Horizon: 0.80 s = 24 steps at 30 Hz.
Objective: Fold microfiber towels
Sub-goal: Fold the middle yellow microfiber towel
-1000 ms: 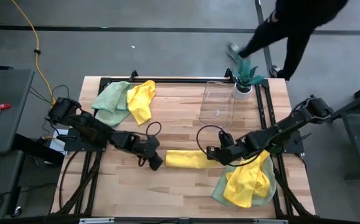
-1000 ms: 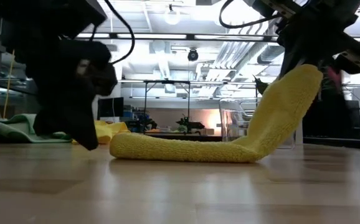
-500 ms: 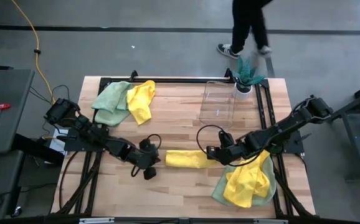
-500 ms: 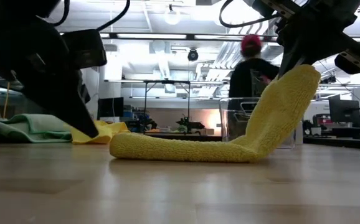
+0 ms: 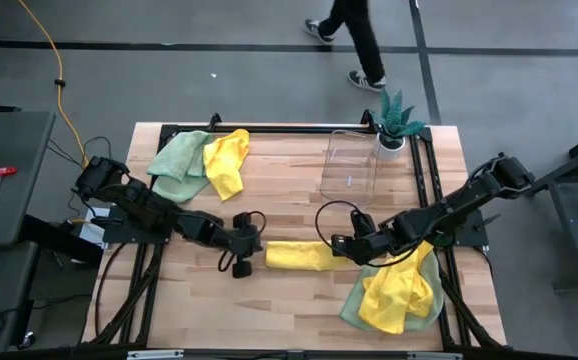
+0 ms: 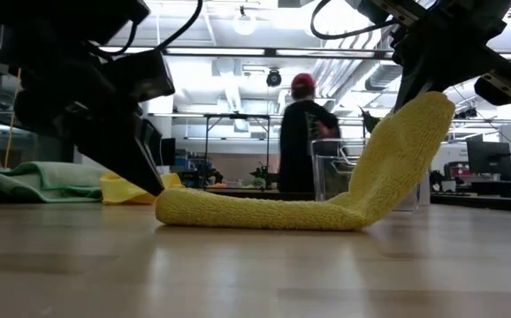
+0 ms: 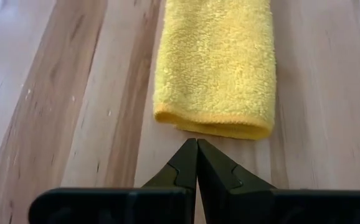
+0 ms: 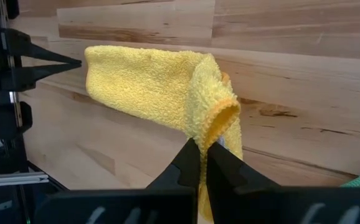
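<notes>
A yellow microfiber towel (image 5: 299, 255), folded into a narrow strip, lies mid-table. Its left part rests flat on the wood and its right end (image 6: 419, 115) rises off it. My right gripper (image 5: 342, 248) is shut on that raised end. My left gripper (image 5: 259, 250) is shut, slanting down, with its tips (image 7: 197, 143) right at the strip's left end edge (image 7: 214, 129). The low view shows the left fingers (image 6: 149, 177) just beside that end. My left gripper has its shut fingertips at the hemmed left end (image 7: 192, 124) of the strip, coming level-slanting from the table's left; whether they touch it I cannot tell. My right gripper pinches the strip's right end (image 8: 220, 118) between its two fingers, several layers bunched together. The fingers slant down from the table's right. That end is lifted clear and curves up, while the rest of the strip lies on the table.
A heap of green and yellow towels (image 5: 199, 160) lies at the far left, another heap (image 5: 399, 290) at the near right under my right arm. A clear plastic bin (image 5: 349, 165) and a potted plant (image 5: 394, 125) stand at the far edge. A person (image 5: 354, 40) walks beyond it.
My left gripper has rolled about its own axis, dipped toward the table's near edge, then come back to the strip's left end. The towel and my right gripper have kept still. The person has walked leftward behind the table.
</notes>
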Tool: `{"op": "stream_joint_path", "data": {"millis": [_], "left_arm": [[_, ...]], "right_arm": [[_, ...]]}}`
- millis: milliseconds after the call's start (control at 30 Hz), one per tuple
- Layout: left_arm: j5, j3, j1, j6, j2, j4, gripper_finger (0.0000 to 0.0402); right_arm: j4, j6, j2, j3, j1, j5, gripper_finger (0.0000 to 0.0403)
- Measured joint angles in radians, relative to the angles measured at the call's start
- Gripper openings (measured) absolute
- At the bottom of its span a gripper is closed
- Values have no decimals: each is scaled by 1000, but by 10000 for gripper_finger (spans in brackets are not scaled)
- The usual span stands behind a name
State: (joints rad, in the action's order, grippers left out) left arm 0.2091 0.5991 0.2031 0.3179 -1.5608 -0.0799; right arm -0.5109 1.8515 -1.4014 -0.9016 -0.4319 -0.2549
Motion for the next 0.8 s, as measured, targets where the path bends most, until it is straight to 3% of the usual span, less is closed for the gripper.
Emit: {"op": "stream_joint_path", "data": {"millis": [200, 600, 800], "left_arm": [[0, 0, 2, -18, -7, -8, 0], [-4, 113, 17, 19, -212, -53, 0], [7, 133, 20, 45, -234, -63, 0]], "right_arm": [[0, 4, 0, 0, 0, 0, 0], [19, 8, 0, 0, 20, 2, 0], [101, 8, -11, 0, 20, 2, 0]]}}
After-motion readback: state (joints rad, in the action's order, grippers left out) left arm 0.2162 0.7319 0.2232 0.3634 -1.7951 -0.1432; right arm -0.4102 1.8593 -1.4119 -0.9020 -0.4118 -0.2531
